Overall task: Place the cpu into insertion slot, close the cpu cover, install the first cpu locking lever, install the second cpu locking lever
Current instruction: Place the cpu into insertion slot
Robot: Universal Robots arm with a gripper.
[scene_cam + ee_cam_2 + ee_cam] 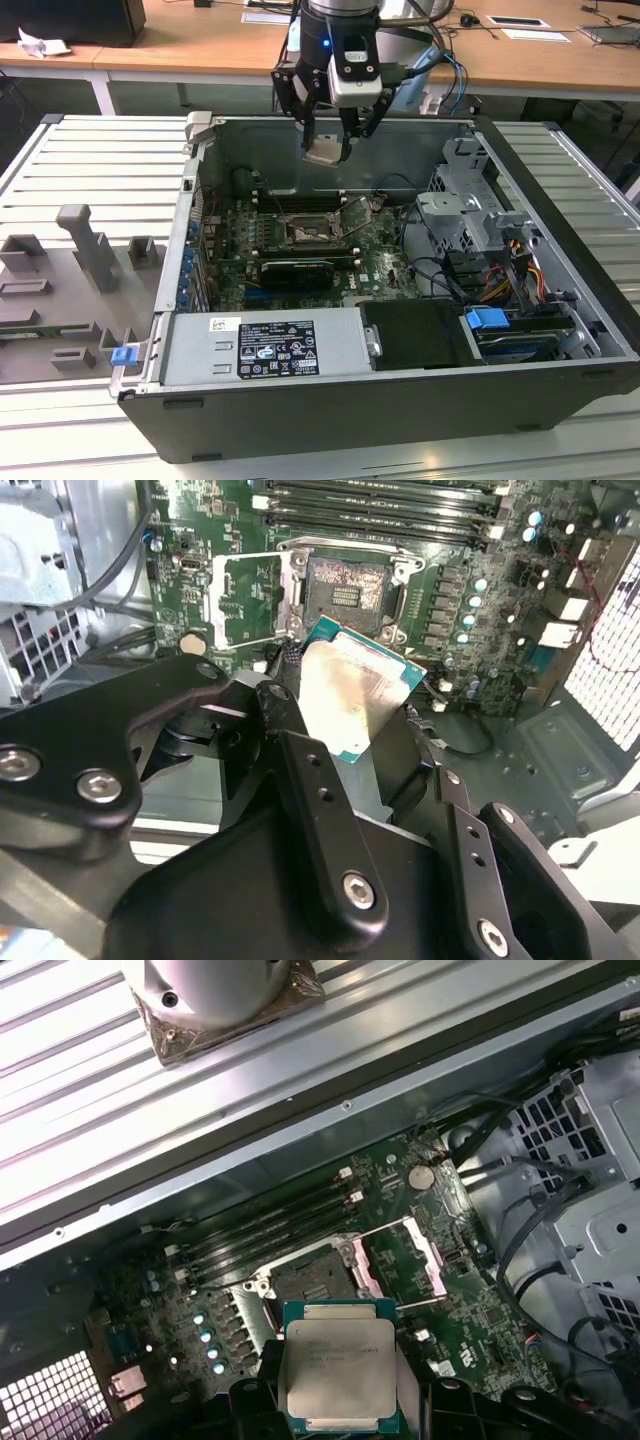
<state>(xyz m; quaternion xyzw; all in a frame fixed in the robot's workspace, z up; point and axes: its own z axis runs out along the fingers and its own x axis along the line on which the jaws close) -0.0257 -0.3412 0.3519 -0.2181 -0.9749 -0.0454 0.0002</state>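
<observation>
The cpu [340,1372] is gripped in the end effector [328,143], held high above the uncovered insertion slot [305,1282], which lies almost straight below.

Dull brushed-metal cpu [338,1378], shiny metal cpu cover [363,1268], smooth black pincer [328,145], ribbed bare-metal table [80,160]
</observation>
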